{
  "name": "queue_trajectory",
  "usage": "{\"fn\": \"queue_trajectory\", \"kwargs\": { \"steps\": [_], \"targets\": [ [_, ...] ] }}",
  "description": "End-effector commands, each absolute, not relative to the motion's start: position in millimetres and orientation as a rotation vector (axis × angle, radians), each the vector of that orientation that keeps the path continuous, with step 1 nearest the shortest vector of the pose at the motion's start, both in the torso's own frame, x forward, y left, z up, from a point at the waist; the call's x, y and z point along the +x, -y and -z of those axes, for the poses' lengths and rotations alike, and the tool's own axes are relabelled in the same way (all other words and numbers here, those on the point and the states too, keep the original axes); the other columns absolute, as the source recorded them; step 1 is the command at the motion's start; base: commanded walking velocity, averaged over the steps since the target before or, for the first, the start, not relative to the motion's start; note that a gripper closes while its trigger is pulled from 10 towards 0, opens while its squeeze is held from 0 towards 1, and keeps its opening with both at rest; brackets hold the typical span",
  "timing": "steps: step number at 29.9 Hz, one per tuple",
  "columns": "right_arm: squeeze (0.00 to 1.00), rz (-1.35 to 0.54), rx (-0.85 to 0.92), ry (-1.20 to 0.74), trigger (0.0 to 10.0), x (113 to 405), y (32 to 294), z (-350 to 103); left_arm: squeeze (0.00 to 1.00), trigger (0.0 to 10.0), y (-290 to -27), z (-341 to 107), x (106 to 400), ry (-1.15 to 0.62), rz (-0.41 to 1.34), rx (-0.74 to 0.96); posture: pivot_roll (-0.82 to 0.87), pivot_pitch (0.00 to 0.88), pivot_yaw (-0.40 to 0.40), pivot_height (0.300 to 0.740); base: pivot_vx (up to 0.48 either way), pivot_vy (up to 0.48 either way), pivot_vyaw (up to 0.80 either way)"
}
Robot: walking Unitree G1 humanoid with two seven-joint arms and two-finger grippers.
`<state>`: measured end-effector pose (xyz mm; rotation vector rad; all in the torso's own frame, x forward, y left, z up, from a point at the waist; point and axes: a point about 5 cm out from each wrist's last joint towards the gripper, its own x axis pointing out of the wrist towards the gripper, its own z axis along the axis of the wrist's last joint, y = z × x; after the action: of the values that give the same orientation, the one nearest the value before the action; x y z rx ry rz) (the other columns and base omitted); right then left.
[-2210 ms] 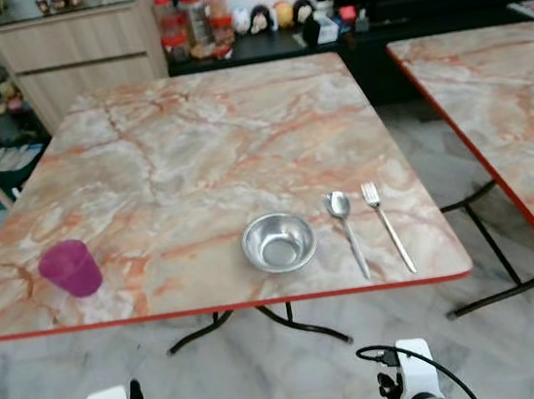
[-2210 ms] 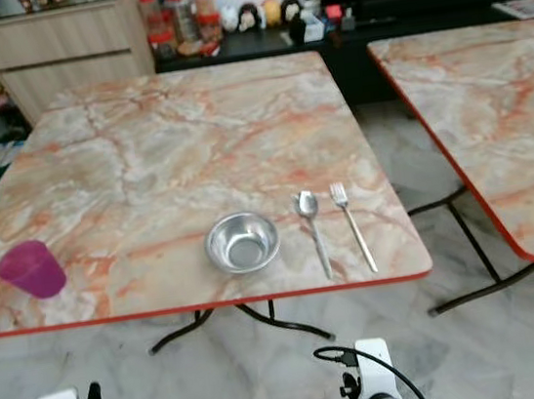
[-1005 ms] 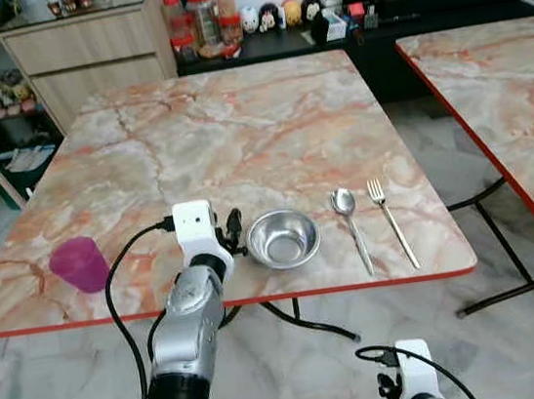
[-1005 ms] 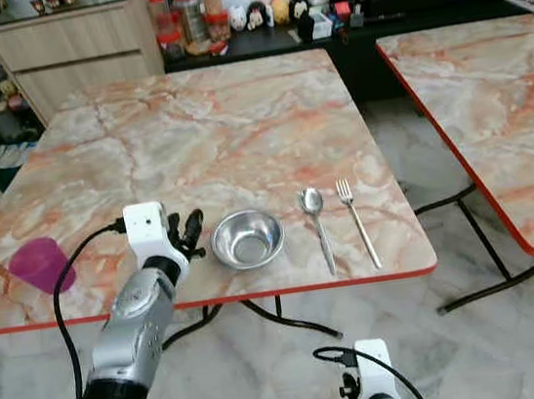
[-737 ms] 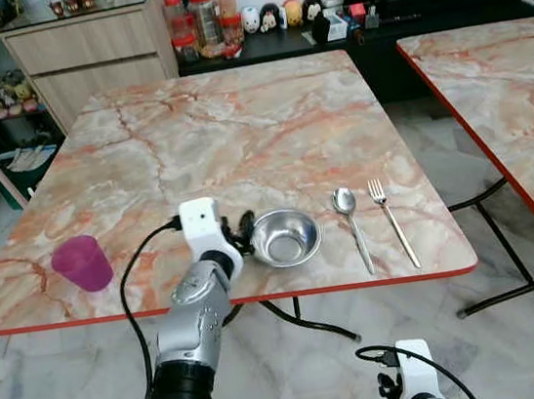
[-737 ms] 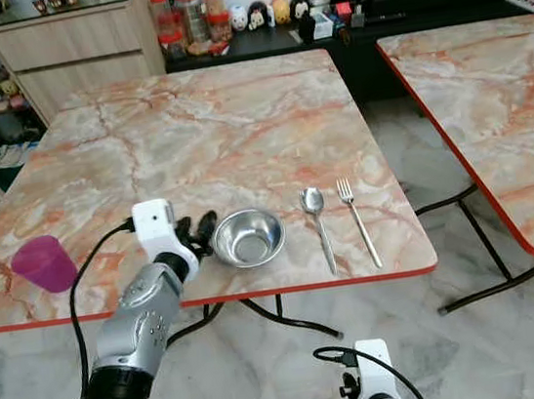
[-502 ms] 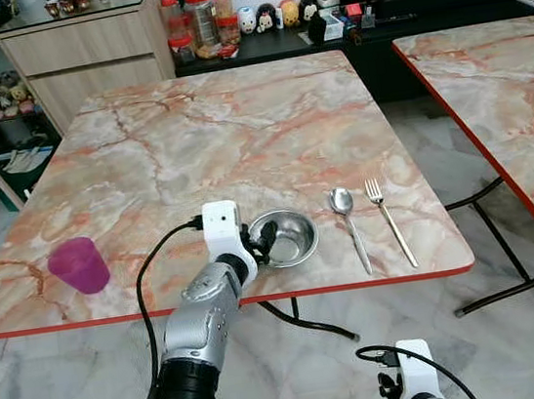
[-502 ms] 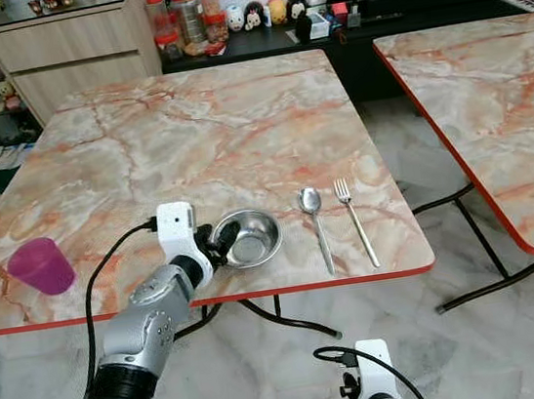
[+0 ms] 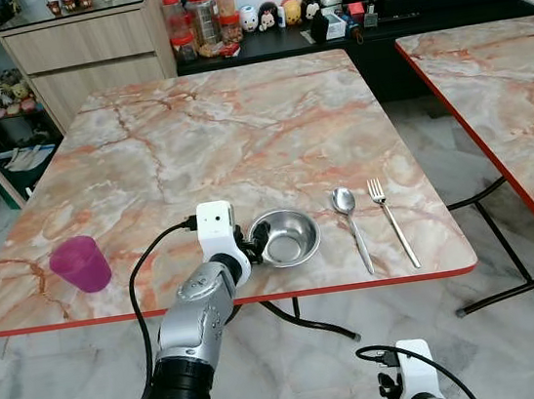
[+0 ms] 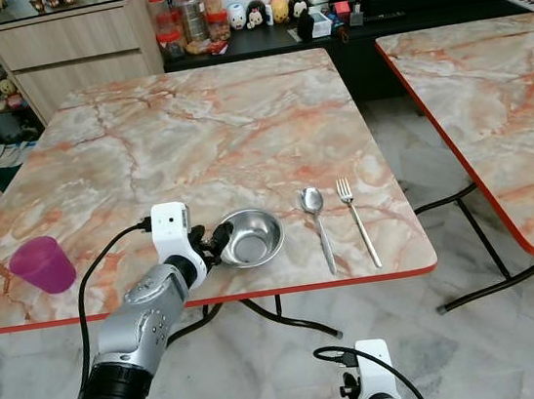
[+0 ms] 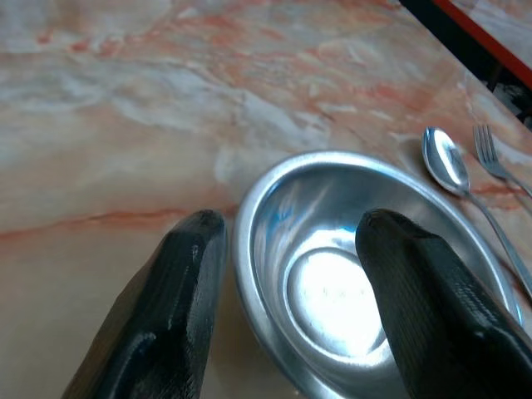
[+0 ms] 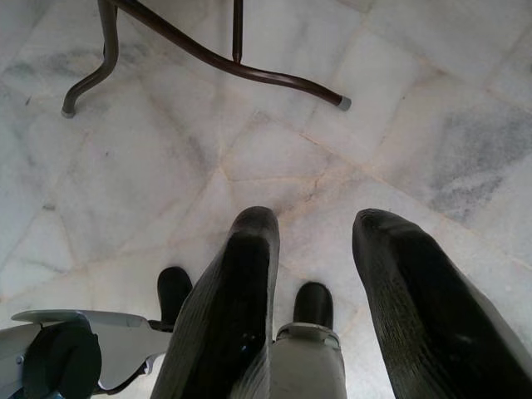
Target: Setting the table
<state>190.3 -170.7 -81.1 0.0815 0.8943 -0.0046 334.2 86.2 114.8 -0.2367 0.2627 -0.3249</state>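
A steel bowl [image 9: 287, 236] sits near the front edge of the marble table [image 9: 237, 125]. To its right lie a spoon [image 9: 345, 211] and a fork [image 9: 388, 218]. A purple cup [image 9: 81, 264] stands at the front left. My left gripper [image 9: 251, 244] is open at the bowl's left rim. In the left wrist view the bowl [image 11: 332, 283] has one finger outside its rim and the other finger inside, the left gripper [image 11: 291, 223] straddling it without pinching. My right gripper [image 12: 320, 220] hangs open, high over the floor.
A second marble table [image 9: 510, 99] stands to the right across a narrow aisle. A wooden cabinet [image 9: 89, 46] and a dark sideboard with jars [image 9: 199, 17] line the back wall. Curved metal table legs [image 12: 208, 58] cross the tiled floor below.
My left arm has risen from below the table and moved right along the front edge. Its fingers now straddle the bowl's left rim. Bowl, cup, spoon and fork have not shifted.
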Motion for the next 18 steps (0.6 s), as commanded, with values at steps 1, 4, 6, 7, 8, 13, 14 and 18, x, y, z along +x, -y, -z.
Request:
{"fn": "queue_trajectory", "kwargs": {
  "steps": [1, 4, 6, 7, 8, 13, 14, 18],
  "targets": [
    [0.00, 0.015, 0.095, -0.888, 10.0, 191, 170, 81, 0.00, 10.0, -87, -107, 333, -0.310, 0.325, -0.207, -0.13, 0.000, 0.052, 0.740, 0.000, 0.000, 0.00],
    [0.00, 0.014, 0.095, -0.887, 10.0, 191, 170, 81, 0.00, 10.0, -84, -101, 331, -0.352, 0.342, -0.186, -0.13, 0.000, 0.052, 0.740, 0.000, 0.000, 0.00],
    [0.00, 0.015, 0.095, -0.887, 10.0, 191, 169, 81, 0.00, 10.0, -83, -98, 330, -0.365, 0.341, -0.179, -0.13, 0.000, 0.053, 0.740, 0.000, 0.000, 0.00],
    [0.00, 0.015, 0.095, -0.887, 10.0, 191, 169, 81, 0.00, 10.0, -83, -97, 330, -0.369, 0.340, -0.177, -0.13, 0.000, 0.053, 0.740, 0.000, 0.000, 0.00],
    [0.00, 0.016, 0.096, -0.887, 10.0, 191, 170, 81, 0.00, 10.0, -83, -97, 330, -0.371, 0.339, -0.177, -0.13, 0.000, 0.053, 0.740, 0.000, 0.000, 0.00],
    [0.00, 0.017, 0.097, -0.888, 10.0, 191, 170, 81, 0.00, 10.0, -83, -96, 331, -0.381, 0.326, -0.186, -0.13, 0.000, 0.055, 0.740, 0.000, 0.000, 0.00],
    [0.00, 0.017, 0.097, -0.888, 10.0, 191, 170, 81, 0.00, 10.0, -83, -96, 332, -0.386, 0.323, -0.190, -0.13, 0.000, 0.055, 0.740, 0.000, 0.000, 0.00],
    [0.00, 0.016, 0.098, -0.888, 10.0, 191, 169, 81, 0.00, 10.0, -82, -95, 332, -0.408, 0.325, -0.219, -0.13, 0.000, 0.056, 0.740, 0.000, 0.000, 0.00]
  ]
}}
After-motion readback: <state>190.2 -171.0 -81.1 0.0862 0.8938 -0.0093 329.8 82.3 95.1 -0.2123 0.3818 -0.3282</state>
